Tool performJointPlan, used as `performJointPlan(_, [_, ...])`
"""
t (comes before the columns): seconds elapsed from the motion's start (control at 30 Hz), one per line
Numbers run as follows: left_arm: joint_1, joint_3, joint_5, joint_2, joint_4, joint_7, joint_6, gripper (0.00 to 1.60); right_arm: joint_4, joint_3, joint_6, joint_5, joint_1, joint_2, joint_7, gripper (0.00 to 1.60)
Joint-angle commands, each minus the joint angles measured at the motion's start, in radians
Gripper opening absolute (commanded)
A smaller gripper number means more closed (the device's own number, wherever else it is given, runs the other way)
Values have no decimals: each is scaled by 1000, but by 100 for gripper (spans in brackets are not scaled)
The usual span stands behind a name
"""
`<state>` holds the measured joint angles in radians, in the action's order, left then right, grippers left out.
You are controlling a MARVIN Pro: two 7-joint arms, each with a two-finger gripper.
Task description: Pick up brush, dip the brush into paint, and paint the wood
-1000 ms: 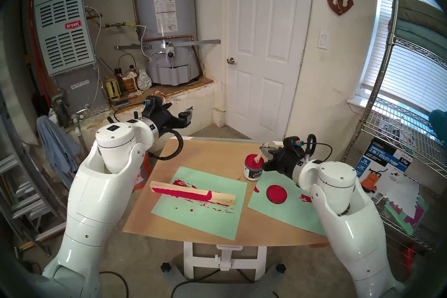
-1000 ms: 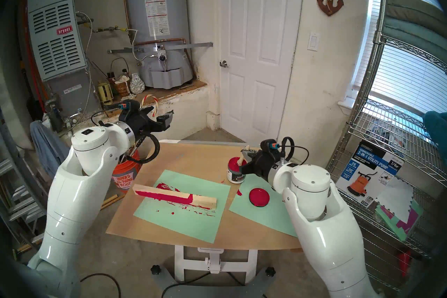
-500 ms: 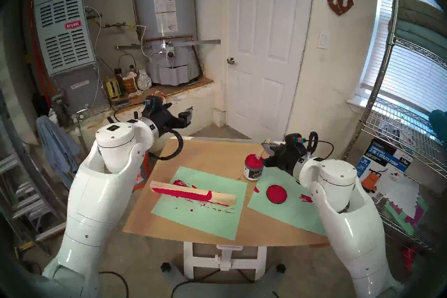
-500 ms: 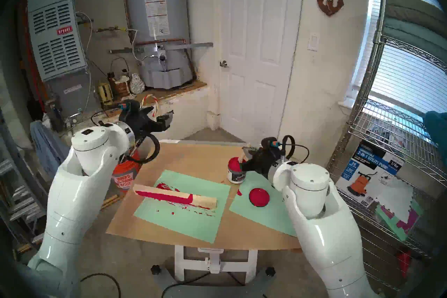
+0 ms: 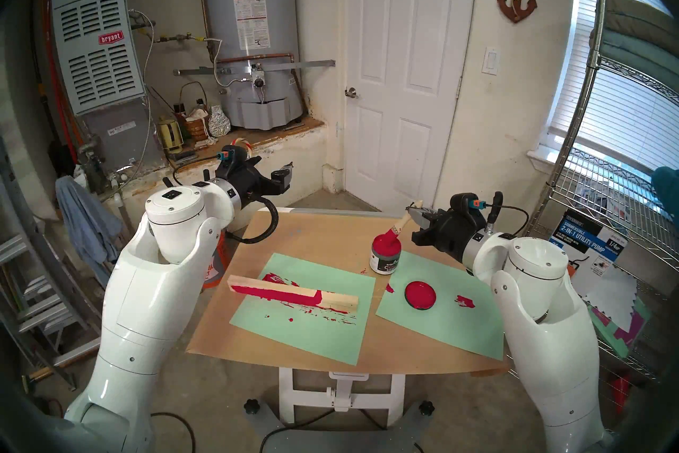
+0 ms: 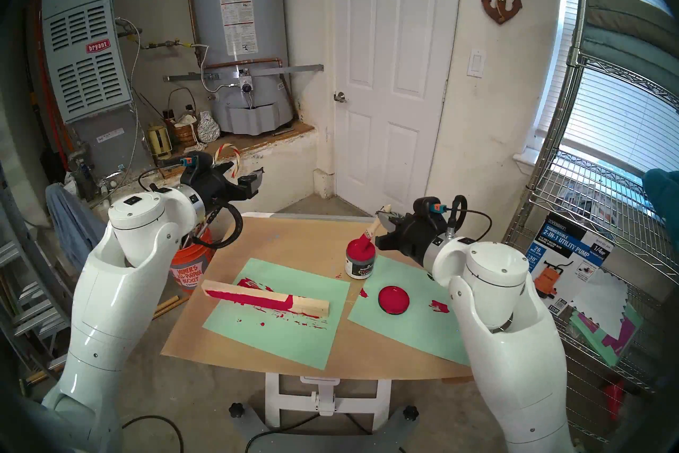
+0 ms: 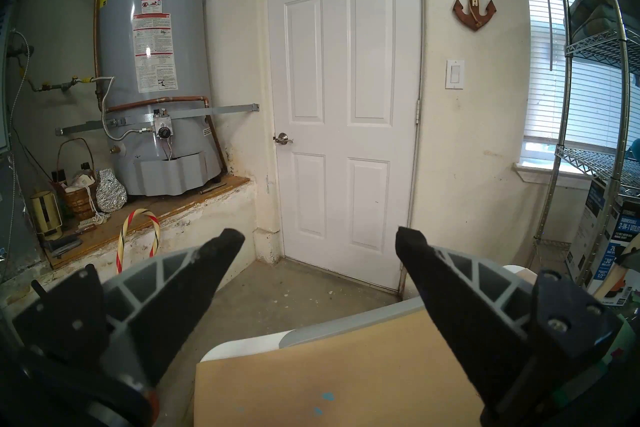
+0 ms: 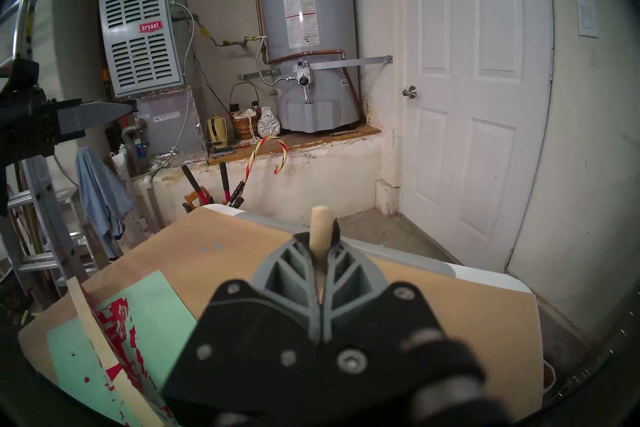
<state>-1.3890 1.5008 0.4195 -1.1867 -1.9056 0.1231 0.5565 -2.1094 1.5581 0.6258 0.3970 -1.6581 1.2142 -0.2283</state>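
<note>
Right gripper (image 5: 414, 214) clamps paintbrush (image 5: 398, 229) handle, bristles angled into paint jar (image 5: 385, 253) near table's (image 5: 319, 235) far right edge for loading. Wood bar (image 5: 293, 297) on green paper (image 5: 305, 331), center-left. Left gripper (image 7: 320, 242) wide, empty.

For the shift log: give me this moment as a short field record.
right gripper: shut on the brush handle
brush: tilted, crimson bristles at the mouth of the paint jar
paint jar: open, upright, on the table
wood bar: lying on green paper, partly painted crimson
jar lid: flat on the other green sheet
left gripper: open, empty
</note>
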Motion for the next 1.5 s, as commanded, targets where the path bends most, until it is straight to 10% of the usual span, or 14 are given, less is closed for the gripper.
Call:
performJointPlan(0.0, [11, 3, -1, -1, -19, -2, -2, 160, -51, 17, 0, 16, -1, 12, 0, 0])
performJointPlan(1.47, [11, 3, -1, -1, -20, -3, -1, 160, -92, 61, 6, 57, -60, 51, -13, 0])
